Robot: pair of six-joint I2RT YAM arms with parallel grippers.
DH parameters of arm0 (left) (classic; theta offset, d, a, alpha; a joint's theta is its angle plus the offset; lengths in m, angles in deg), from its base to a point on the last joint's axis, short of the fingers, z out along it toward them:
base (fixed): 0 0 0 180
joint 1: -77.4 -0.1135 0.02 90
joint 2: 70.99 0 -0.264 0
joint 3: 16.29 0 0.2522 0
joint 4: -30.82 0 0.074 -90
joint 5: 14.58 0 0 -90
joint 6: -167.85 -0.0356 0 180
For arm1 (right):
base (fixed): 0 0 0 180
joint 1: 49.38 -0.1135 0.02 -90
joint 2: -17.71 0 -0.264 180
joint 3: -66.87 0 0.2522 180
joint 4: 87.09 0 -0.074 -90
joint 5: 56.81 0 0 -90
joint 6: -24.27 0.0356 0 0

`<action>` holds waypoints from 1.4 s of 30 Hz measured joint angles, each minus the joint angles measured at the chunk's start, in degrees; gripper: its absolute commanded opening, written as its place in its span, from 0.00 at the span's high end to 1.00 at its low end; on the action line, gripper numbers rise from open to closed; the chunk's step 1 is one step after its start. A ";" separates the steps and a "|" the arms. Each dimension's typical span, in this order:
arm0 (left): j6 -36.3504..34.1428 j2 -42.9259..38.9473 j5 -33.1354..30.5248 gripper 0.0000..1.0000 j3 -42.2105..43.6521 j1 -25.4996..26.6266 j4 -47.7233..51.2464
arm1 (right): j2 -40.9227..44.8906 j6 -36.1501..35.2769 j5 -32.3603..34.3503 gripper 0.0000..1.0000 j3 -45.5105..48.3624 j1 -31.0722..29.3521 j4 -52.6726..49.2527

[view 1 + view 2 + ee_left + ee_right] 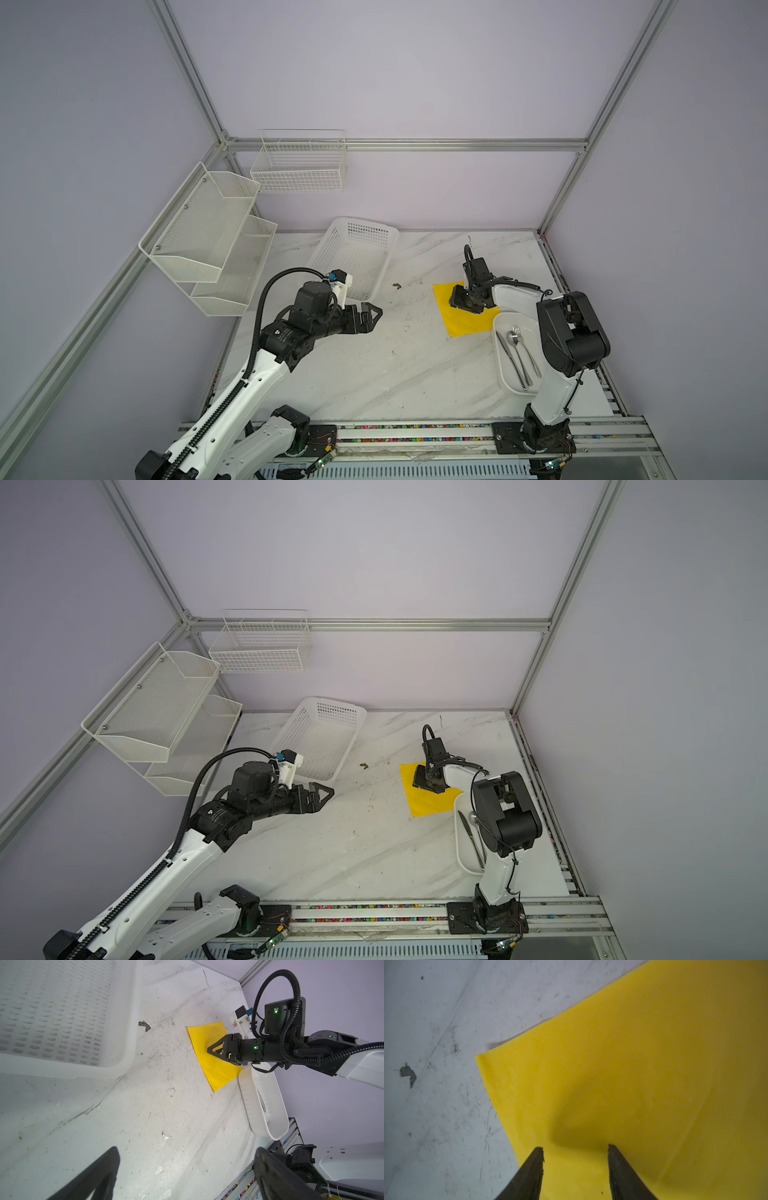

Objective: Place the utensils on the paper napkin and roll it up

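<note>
Three slim shiny metal utensils [520, 359], we count in a top view: knife [510, 360], spoon [511, 337], fork [528, 355], in one white oval plastic tray [496, 349] beside one flat yellow square paper napkin [461, 324]. In the left wrist view the left gripper [186, 1151] is spread wide, empty. In the right wrist view the right gripper [576, 1147] is over the napkin, jaws apart, holding nothing. We judge the paper limp, tearable, best pinched at an edge; the steel stiff, slippery, best gripped mid-handle.

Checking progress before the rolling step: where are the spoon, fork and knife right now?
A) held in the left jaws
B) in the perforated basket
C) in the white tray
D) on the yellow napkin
C: all three utensils lie side by side in the white tray, and the visible part of the yellow napkin has none on it.
</note>
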 measured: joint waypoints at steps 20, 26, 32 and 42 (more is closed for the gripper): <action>4.55 -6.99 -0.39 0.00 0.00 0.24 3.19 | -1.07 -5.07 -0.59 0.48 -0.83 -5.88 1.07; 4.96 -9.27 -0.42 0.00 0.22 0.26 3.63 | -1.07 -5.05 -1.44 0.48 -0.85 -8.83 1.05; 4.98 -11.39 -0.68 0.00 1.42 0.26 3.93 | -1.46 -4.31 -1.79 0.48 -1.92 -13.49 -0.50; 5.92 -9.55 0.96 0.00 3.89 0.26 2.54 | 4.50 -0.61 -9.11 0.48 4.46 -26.82 -1.64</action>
